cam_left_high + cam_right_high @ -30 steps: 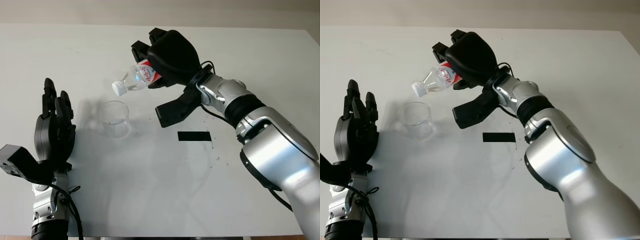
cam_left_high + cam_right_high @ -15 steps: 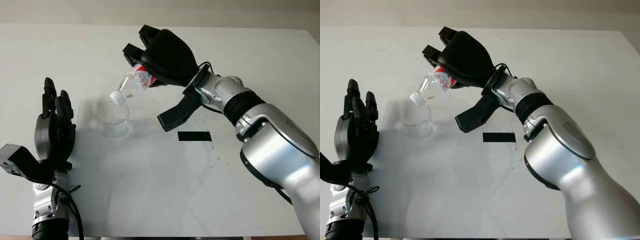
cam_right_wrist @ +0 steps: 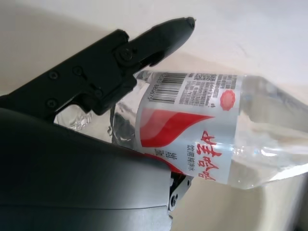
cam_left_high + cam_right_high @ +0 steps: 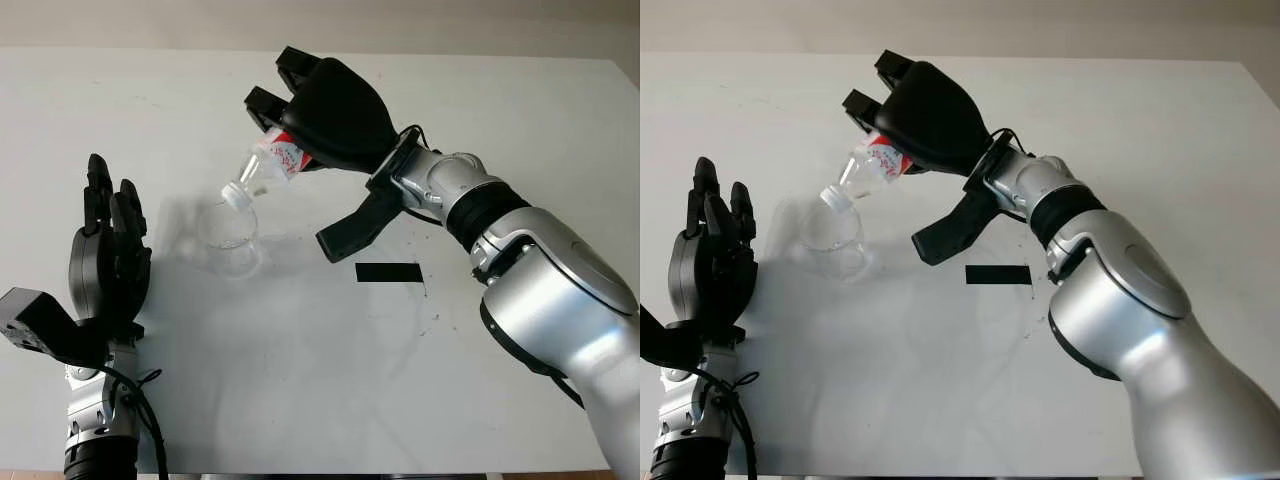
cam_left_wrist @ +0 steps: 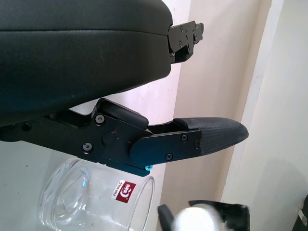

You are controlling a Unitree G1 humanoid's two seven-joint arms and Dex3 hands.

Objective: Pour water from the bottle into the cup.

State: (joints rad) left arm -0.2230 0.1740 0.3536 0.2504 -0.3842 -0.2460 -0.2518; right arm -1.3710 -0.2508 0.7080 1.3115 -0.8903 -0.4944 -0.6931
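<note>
Bottle, red-labelled, tilted neck-down over cup

Bright, even light fills the scene, and the matte white table shows no harsh glare. Soft grey shadows lie beneath the raised arm and beside the clear plastic cup. In the left wrist view, the white bottle cap is blurred, out of focus.
</note>
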